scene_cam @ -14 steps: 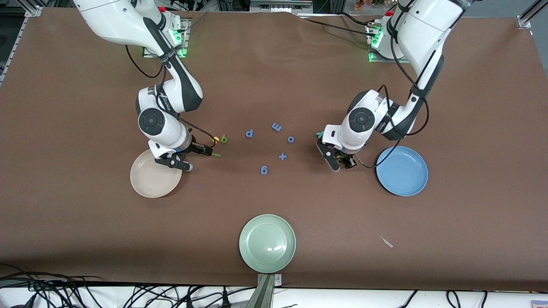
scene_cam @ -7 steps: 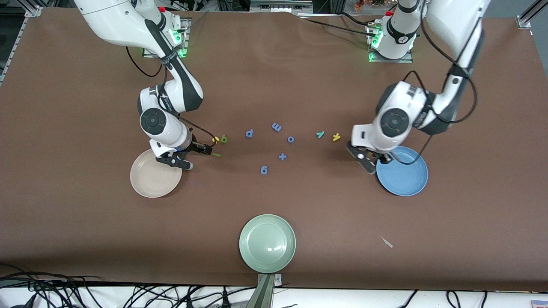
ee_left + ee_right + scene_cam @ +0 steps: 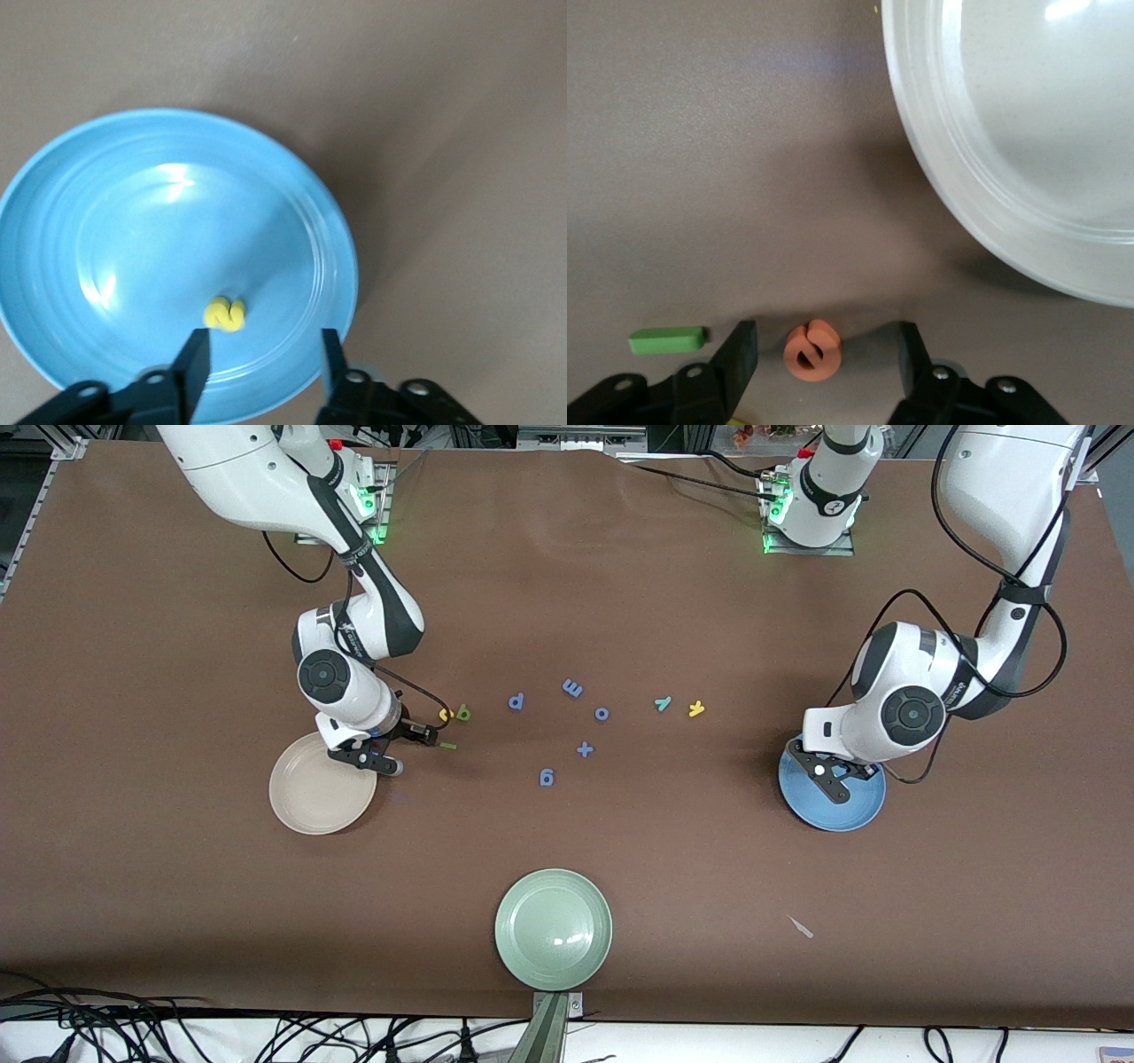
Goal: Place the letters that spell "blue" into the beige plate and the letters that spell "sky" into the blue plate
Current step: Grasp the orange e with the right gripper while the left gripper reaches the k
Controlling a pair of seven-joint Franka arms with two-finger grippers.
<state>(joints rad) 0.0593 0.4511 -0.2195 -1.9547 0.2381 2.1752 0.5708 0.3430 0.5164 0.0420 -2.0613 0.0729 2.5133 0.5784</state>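
Brown table: largest item; bears three plates and scattered foam letters.
Pale green plate: nearest the front camera, no part in the task.
Blue plate: toward the left arm's end; yellow s lies in it, one "sky" letter delivered.
Beige plate: toward the right arm's end; looks bare.
Left gripper: over the blue plate, fingers apart and holding nothing; the s lies on the plate just ahead of the gap, toward one finger, judged freshly dropped.
Right gripper: low at the table beside the beige plate's rim, fingers apart and straddling orange e, not touching it; judged lined up for a pick with a short carry.
Olive-green l: flat, just outside one right finger.
Green b, yellow u: touching pair, farther from the camera than the l.
Teal y, yellow k: near each other, mid-table, awaiting the left arm.
Blue letters: table centre, to be left alone.
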